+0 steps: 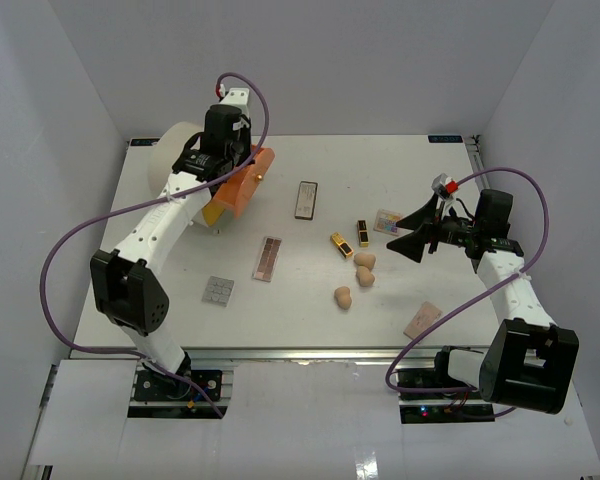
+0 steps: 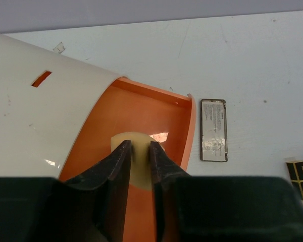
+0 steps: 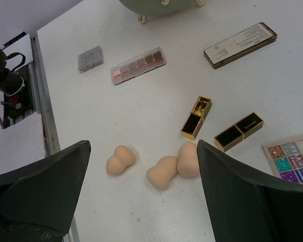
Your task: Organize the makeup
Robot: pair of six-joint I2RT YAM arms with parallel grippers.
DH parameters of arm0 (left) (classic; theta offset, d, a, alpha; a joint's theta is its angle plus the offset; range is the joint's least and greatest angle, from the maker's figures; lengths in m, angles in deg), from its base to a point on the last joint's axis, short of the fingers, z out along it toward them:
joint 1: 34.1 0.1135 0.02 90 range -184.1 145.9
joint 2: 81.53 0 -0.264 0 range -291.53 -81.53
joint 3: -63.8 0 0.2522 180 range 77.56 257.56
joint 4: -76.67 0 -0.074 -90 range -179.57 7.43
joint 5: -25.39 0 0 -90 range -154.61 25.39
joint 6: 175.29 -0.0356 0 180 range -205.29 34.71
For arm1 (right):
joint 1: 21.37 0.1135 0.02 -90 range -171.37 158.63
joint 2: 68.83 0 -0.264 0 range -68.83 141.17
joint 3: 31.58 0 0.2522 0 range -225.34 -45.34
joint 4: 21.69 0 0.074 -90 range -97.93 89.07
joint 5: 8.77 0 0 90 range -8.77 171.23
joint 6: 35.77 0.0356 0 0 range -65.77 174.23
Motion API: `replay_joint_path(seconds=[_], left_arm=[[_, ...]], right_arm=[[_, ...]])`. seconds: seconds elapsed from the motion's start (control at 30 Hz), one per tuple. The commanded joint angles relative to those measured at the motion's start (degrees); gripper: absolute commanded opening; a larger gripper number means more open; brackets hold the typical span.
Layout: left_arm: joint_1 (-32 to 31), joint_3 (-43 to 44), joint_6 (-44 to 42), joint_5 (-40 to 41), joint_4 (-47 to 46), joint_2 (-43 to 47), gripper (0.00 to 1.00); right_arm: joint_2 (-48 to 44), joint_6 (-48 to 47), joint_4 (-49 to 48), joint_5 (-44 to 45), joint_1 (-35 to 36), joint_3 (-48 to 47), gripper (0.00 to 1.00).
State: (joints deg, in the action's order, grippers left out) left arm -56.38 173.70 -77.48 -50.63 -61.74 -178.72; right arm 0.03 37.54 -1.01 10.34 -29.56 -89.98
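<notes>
My left gripper (image 2: pixel 140 146) hangs over the open orange drawer (image 2: pixel 156 108) of the cream cylinder (image 2: pixel 35 116). It is opening at a pale tan rounded sponge (image 2: pixel 141 166). In the top view it (image 1: pixel 230 165) is at the back left. My right gripper (image 3: pixel 143 146) is open wide and empty above three tan sponges (image 3: pixel 121 160) (image 3: pixel 164 171) (image 3: pixel 188 159). Two gold-and-black lipsticks (image 3: pixel 197 117) (image 3: pixel 239 131) lie just beyond them. A grey palette (image 3: pixel 90 59), a long pinkish palette (image 3: pixel 139 65), a dark-rimmed palette (image 3: pixel 240 45) and a multicolour palette (image 3: pixel 293 159) lie around.
The cream cylinder (image 1: pixel 175 150) stands at the back left with its orange drawer (image 1: pixel 245 180) and a yellow drawer (image 1: pixel 215 212) pulled out. A small pinkish palette (image 1: pixel 421 320) lies near the front right edge. White walls close in the table on three sides.
</notes>
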Motion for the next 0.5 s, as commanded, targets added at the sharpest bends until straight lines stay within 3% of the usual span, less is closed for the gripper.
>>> replay_joint_path(seconds=[0.0,0.1,0.3,0.47], left_arm=[[0.31,2.04,-0.43,0.5,0.12,2.31,0.45],[0.31,2.45,-0.85,1.08,0.27,2.84,0.56],[0.31,3.13,-1.17,0.41,0.84,3.67,0.58],[0.31,4.58,-0.06,-5.26,1.36,6.3,0.66]], right_arm=[[0.04,0.08,0.1,-1.09,-0.25,-0.26,0.92],[0.21,0.08,0.19,-1.17,-0.25,-0.35,0.92],[0.13,-0.06,0.51,-1.9,-0.25,-0.33,0.92],[0.73,-6.94,6.69,-4.43,1.63,-0.99,0.93]])
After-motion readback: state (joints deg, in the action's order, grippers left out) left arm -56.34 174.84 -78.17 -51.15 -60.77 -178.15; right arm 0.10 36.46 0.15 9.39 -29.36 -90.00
